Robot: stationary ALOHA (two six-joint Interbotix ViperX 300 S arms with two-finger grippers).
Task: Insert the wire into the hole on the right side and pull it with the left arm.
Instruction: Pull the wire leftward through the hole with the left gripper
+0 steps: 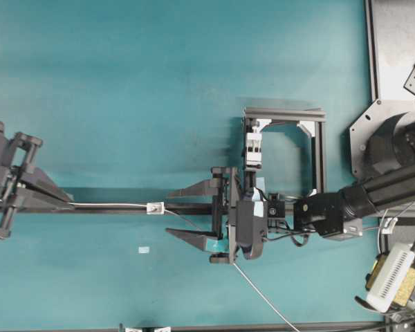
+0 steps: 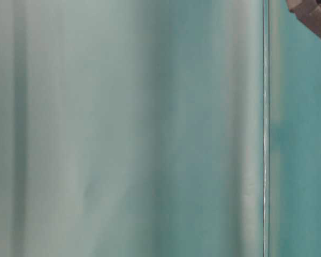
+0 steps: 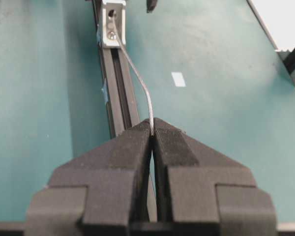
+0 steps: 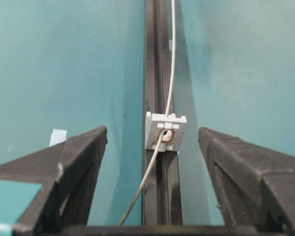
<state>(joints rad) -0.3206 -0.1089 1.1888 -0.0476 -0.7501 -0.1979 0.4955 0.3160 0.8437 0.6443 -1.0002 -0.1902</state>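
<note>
Teal tabletop (image 1: 159, 69); grey metal plate (image 1: 394, 48) beside.

overhead: you look straight down on the whole bench (image 1: 124, 69) | table-level: close, blurred teal, little readable | left wrist: you look low along the rail (image 3: 119, 93) at the tab (image 3: 112, 23), near | right wrist: opposite way, closer; both share tab (image 4: 165, 131), rail and wire (image 4: 171, 64)
</note>
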